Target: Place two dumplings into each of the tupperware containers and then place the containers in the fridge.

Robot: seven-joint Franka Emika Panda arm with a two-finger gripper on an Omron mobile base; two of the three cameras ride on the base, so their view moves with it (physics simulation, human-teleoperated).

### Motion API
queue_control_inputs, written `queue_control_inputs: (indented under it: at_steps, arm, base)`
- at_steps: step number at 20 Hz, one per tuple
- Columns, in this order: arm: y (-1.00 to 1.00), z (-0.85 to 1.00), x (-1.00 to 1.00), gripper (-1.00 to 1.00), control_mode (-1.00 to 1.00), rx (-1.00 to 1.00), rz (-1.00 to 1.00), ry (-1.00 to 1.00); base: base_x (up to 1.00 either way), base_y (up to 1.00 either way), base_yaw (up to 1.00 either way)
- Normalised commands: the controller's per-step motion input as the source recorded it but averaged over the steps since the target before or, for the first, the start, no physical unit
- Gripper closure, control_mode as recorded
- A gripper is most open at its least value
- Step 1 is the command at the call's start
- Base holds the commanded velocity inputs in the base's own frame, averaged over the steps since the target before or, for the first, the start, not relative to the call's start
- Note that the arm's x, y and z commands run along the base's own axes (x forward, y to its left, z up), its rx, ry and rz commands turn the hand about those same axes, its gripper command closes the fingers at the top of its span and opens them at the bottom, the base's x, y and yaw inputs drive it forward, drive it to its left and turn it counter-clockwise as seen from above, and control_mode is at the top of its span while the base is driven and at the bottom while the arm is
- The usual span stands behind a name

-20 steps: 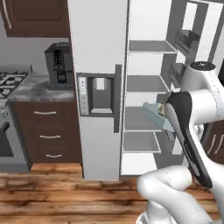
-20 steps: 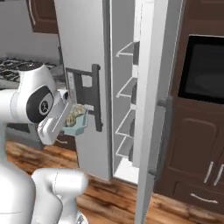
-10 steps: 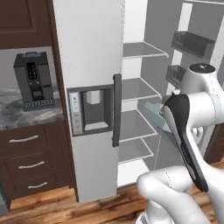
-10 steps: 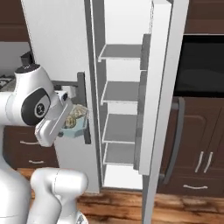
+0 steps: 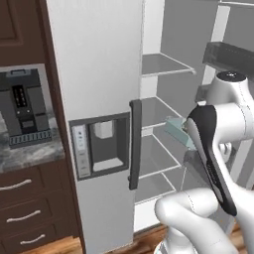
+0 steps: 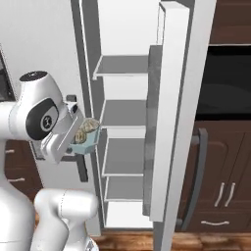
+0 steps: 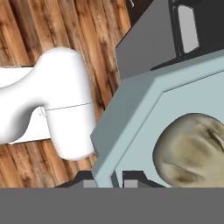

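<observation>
So my gripper [image 7: 108, 177] is clamped on the rim of the pale blue tub [image 6: 87, 138], right in front of the open fridge [image 5: 99, 74]. From the right you can see dumplings [image 6: 84, 130] piled inside; from the left only a tub corner peeks past my arm.

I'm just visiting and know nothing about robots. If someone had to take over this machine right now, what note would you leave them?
Gripper: shut on the rim of the pale blue container, held up in front of the open fridge.
Dumplings: in the held container; the exact count is hard to tell.
Done: this container is filled and carried to the fridge.
Left: set it on a fridge shelf, probably the one level with it, then let go. The second container's state cannot be told from here.
</observation>
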Motion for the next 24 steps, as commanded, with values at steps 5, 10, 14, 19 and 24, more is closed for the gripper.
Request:
queue_control_inputs:
  at_steps: [5, 10, 14, 19, 24]
  arm:
    - [0.00, 0.00, 0.00, 1.00, 1.00, 0.00, 0.00, 0.00]
    - [0.00, 0.00, 0.00, 1.00, 1.00, 0.00, 0.00, 0.00]
    - [0.00, 0.00, 0.00, 1.00, 1.00, 0.00, 0.00, 0.00]
    - [0.00, 0.00, 0.00, 1.00, 1.00, 0.00, 0.00, 0.00]
    - [0.00, 0.00, 0.00, 1.00, 1.00, 0.00, 0.00, 0.00]
  base:
    - [0.54, -0.36, -0.02]
    - [0.39, -0.30, 0.02]
    - [0.41, -0.03, 0.03]
    - [0.46, -0.18, 0.02]
    - [0.29, -0.38, 0.07]
